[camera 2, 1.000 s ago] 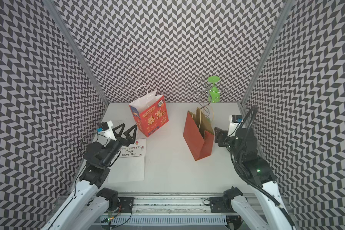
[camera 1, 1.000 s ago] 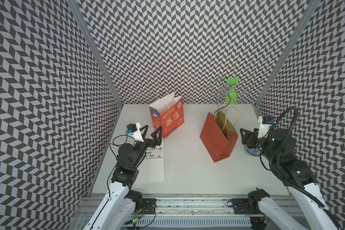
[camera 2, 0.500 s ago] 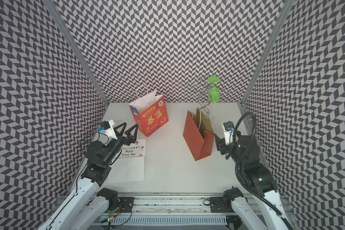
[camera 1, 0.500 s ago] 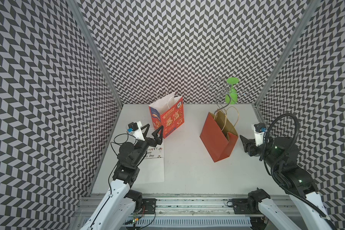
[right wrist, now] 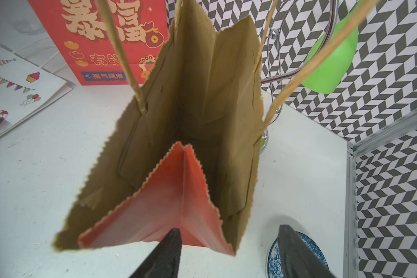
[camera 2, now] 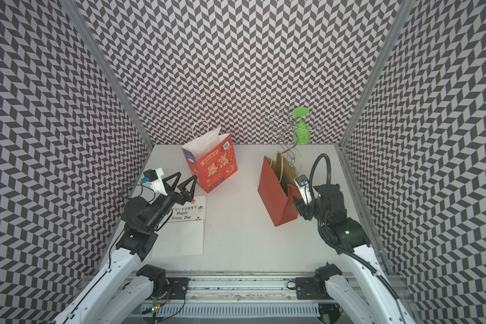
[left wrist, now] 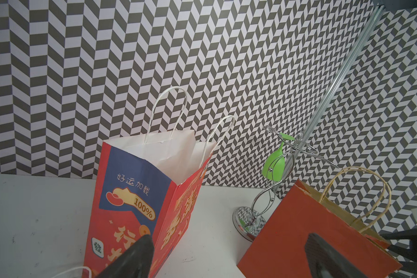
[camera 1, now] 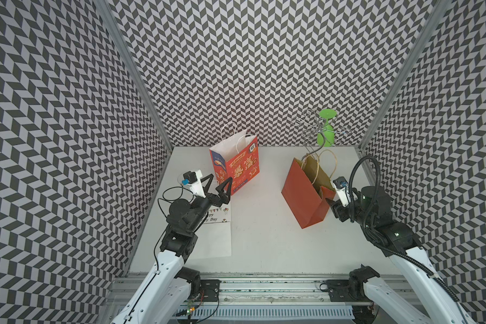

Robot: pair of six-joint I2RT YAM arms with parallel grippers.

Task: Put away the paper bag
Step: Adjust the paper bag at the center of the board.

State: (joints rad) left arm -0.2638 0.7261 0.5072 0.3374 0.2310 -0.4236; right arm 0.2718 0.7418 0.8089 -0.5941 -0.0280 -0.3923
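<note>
Overall, the plain red paper bag [camera 1: 300, 193] stands upright and open-mouthed on the tabletop [camera 1: 264, 238], just in front of the wire stand [camera 1: 314, 131] on the robot's side, with its handles raised. Right tool [right wrist: 228, 228]: jaws apart and gripping nothing, at the folded-in side of the bag that faces away from the stand. Left tool [camera 1: 221, 176]: jaws spread wide and empty, well to the robot's left of the stand, tips just beside a printed red bag [camera 1: 236, 165]. A green goblet [camera 1: 326, 134] hangs inverted on the stand. A white sheet lettered "Happy Every Day" [camera 2: 180, 232] lies flat, farther from the stand than the left tool.
</note>
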